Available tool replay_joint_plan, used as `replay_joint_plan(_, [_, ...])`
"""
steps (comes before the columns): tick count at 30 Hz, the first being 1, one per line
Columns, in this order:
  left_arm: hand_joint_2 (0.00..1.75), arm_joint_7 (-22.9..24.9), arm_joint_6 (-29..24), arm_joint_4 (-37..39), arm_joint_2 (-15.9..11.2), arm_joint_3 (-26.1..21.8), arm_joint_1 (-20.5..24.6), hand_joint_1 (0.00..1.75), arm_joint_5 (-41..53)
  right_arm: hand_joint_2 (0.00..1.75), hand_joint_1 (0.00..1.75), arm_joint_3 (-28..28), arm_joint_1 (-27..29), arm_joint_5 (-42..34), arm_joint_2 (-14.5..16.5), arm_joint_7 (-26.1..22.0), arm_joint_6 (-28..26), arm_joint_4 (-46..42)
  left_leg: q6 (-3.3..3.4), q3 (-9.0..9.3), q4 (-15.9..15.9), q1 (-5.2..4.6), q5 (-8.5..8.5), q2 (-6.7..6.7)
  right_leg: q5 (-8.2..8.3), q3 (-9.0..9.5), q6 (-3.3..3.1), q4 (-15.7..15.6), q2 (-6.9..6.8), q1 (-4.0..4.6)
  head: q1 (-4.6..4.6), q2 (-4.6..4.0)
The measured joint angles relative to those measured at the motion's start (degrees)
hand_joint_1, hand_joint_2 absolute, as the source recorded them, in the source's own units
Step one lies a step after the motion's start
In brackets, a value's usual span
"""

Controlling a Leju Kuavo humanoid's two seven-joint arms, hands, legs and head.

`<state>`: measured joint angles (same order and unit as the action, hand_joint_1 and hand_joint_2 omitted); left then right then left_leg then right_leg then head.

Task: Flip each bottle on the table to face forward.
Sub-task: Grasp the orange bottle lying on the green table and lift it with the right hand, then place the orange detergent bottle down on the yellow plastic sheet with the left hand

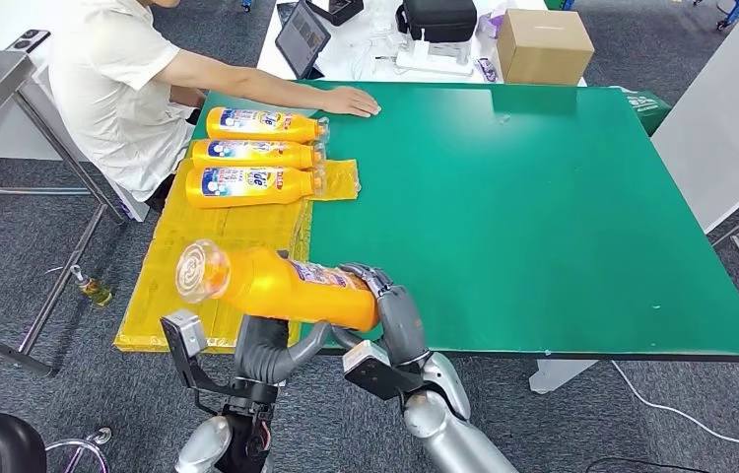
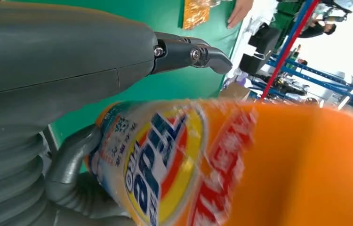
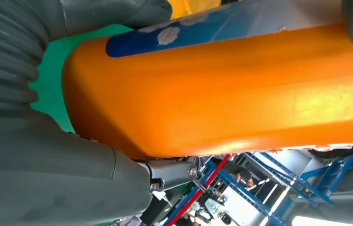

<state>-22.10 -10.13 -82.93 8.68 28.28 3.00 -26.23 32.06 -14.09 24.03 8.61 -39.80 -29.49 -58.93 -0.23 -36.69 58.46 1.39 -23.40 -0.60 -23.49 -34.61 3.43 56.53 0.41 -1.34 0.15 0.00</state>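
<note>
Above the near edge of the green table (image 1: pixel 543 217), an orange bottle (image 1: pixel 277 286) lies on its side in the air, held between both robot hands. Its clear cap end points to the robot's left, and its base end rests in the right hand (image 1: pixel 395 315), whose fingers curl around it. The left hand (image 1: pixel 272 350) cups the bottle's body from underneath — in the left wrist view the thumb sits below the label while a dark finger (image 2: pixel 193 52) stands clear above it.

Farther away, on a yellow plastic sheet (image 1: pixel 218 236), three more bottles (image 1: pixel 252 155) lie side by side with their printed labels up. A seated person rests a hand (image 1: pixel 351 101) on the table's far edge.

Judging by this, the step in hand is passing the fourth bottle from the right hand to the left — its label seems to face partly up and away. The next move likely calls for letting go with the right hand, then holding it upright, cap end up, in the left hand alone over the sheet's near corner, without the bottle slipping.
</note>
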Motion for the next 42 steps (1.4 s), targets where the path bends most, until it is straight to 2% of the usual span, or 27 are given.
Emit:
replay_joint_plan(3, [1.75, 0.2, 0.3, -0.1, 0.0, 0.0, 0.2, 0.0, -3.2, 1.75, 1.4, 3.4, 0.0, -1.5, -0.3, 0.0, -1.4, 0.0, 0.0, 0.0, 0.0, 0.0, 0.0, 0.01, 0.0, -0.01, 0.0, 0.0, 0.0, 0.0, 0.0, 0.0])
replay_joint_plan(5, [1.75, 0.1, 0.7, -0.6, 0.1, -0.1, 0.1, 0.0, -5.6, 1.75, 1.4, 5.5, -0.1, -2.4, -0.4, 0.1, -1.7, 0.0, 0.0, -0.01, 0.0, 0.0, 0.0, 0.01, 0.0, -0.01, 0.0, 0.0, 0.01, 0.0, 0.0, 0.0])
replay_joint_plan(6, [1.75, -0.1, 1.0, -1.2, 0.1, -0.1, 0.0, 0.37, -6.6, 1.75, 1.41, 6.4, -0.3, -2.9, -0.5, 0.1, -1.8, 0.1, 0.0, -0.01, 0.0, 0.0, 0.0, 0.01, 0.0, -0.02, 0.0, 0.0, 0.01, 0.0, 0.0, 0.0])
replay_joint_plan(9, [1.75, -0.9, 1.0, -3.6, 0.2, -0.2, -0.5, 1.68, -7.9, 1.75, 1.4, 8.9, -0.6, -3.9, -0.5, 0.2, -2.0, 0.6, 0.0, -0.01, 0.0, 0.0, 0.0, 0.02, 0.0, -0.04, 0.0, 0.0, 0.01, 0.0, 0.0, 0.0])
replay_joint_plan(10, [1.75, -1.2, 0.8, -4.3, 0.2, -0.2, -0.6, 1.75, -7.9, 1.75, 1.39, 9.5, -0.8, -4.1, -0.5, 0.2, -1.9, 0.8, 0.0, -0.02, 0.0, 0.0, 0.0, 0.01, 0.0, -0.04, 0.0, 0.0, 0.0, 0.0, 0.01, 0.0])
replay_joint_plan(14, [1.75, -1.9, 0.0, -5.8, 0.4, -0.6, -1.3, 1.75, -8.3, 1.75, 1.41, 11.2, -1.4, -4.9, -0.5, 0.2, -1.5, 1.6, 0.0, -0.02, 0.0, 0.0, 0.0, 0.03, 0.0, -0.07, -0.01, 0.0, 0.01, 0.0, -0.01, 0.0])
replay_joint_plan(15, [1.75, -2.2, 0.0, -6.0, 0.4, -0.7, -1.5, 1.75, -8.5, 1.75, 1.33, 11.5, -1.6, -5.0, -0.5, 0.2, -1.4, 1.9, 0.0, -0.02, 0.0, 0.0, 0.0, 0.03, 0.0, -0.07, -0.01, 0.0, 0.01, 0.0, 0.0, 0.0])
replay_joint_plan(18, [1.75, -3.0, 0.0, -6.3, 0.4, -1.0, -2.0, 1.75, -8.6, 1.75, 0.75, 12.3, -2.0, -5.5, -0.5, 0.2, -1.1, 2.7, 0.0, -0.02, 0.0, 0.0, 0.0, 0.03, 0.0, -0.07, -0.01, 0.0, 0.01, 0.0, 0.0, 0.0])
replay_joint_plan(19, [1.75, -3.3, 0.0, -6.3, 0.4, -1.1, -2.2, 1.75, -8.5, 1.75, 0.65, 12.5, -2.1, -5.7, -0.5, 0.2, -1.0, 3.1, 0.0, -0.02, 0.0, 0.0, 0.0, 0.03, 0.0, -0.08, -0.01, 0.0, 0.01, 0.0, -0.01, 0.0])
replay_joint_plan(21, [1.75, -3.7, 0.0, -6.4, 0.4, -1.3, -2.3, 1.75, -8.1, 1.75, 0.61, 12.9, -2.4, -5.9, -0.5, 0.1, -0.6, 3.8, 0.0, -0.02, 0.0, 0.0, 0.0, 0.03, 0.0, -0.08, -0.01, 0.0, 0.02, 0.0, -0.01, 0.0])
replay_joint_plan(25, [1.75, -4.1, 0.0, -6.4, 0.4, -1.7, -2.3, 1.75, -8.0, 1.75, 0.0, 13.4, -2.6, -6.0, -0.4, -0.1, -0.4, 4.9, 0.0, -0.02, 0.0, 0.0, 0.0, 0.03, 0.0, -0.09, -0.01, 0.0, 0.03, 0.0, -0.01, 0.0])
replay_joint_plan(29, [1.75, -4.5, -0.4, -6.6, 0.3, -2.1, -1.8, 1.75, -6.7, 0.0, 0.0, 13.5, -2.2, -6.6, -0.5, -0.2, -1.0, 5.7, 0.0, -0.04, 0.0, 0.0, 0.0, 0.03, 0.0, -0.09, -0.01, 0.0, 0.03, 0.0, 0.01, 0.0])
replay_joint_plan(33, [1.75, -6.3, -2.8, -6.6, -0.4, -2.6, -2.0, 1.75, -0.9, 0.0, 0.0, 13.6, -0.6, -7.2, -0.7, -0.2, -4.2, 5.2, 0.0, -0.06, 0.0, 0.0, 0.0, 0.02, 0.0, -0.07, -0.01, 0.0, 0.03, 0.0, 0.02, 0.0])
replay_joint_plan(36, [1.75, -6.7, -6.7, -6.9, -1.9, -4.0, -3.2, 1.75, 8.3, 0.0, 0.0, 13.6, 1.4, -5.7, -0.9, -0.2, -8.4, 3.0, -0.02, -0.08, 0.0, 0.01, -0.01, 0.04, -0.01, -0.14, -0.01, 0.0, 0.03, 0.0, -0.01, 0.0])
replay_joint_plan(39, [1.75, -6.4, -10.5, -6.8, -3.2, -5.5, -3.8, 1.75, 18.5, 0.0, 0.0, 11.9, 3.6, 1.3, -0.8, -0.2, -10.1, -0.3, -0.02, -0.11, 0.0, 0.03, -0.01, 0.03, -0.02, -0.19, -0.02, 0.0, 0.03, 0.01, 0.01, 0.0])
replay_joint_plan(42, [1.75, -6.9, -15.6, -6.2, -3.9, -7.0, -3.8, 1.75, 29.3, 0.0, 0.0, 5.0, 7.0, 13.0, 1.0, -0.2, -10.3, -6.0, -0.02, -0.16, 0.0, 0.03, -0.01, 0.02, -0.02, -0.22, -0.03, 0.0, 0.03, 0.01, 0.01, 0.0])
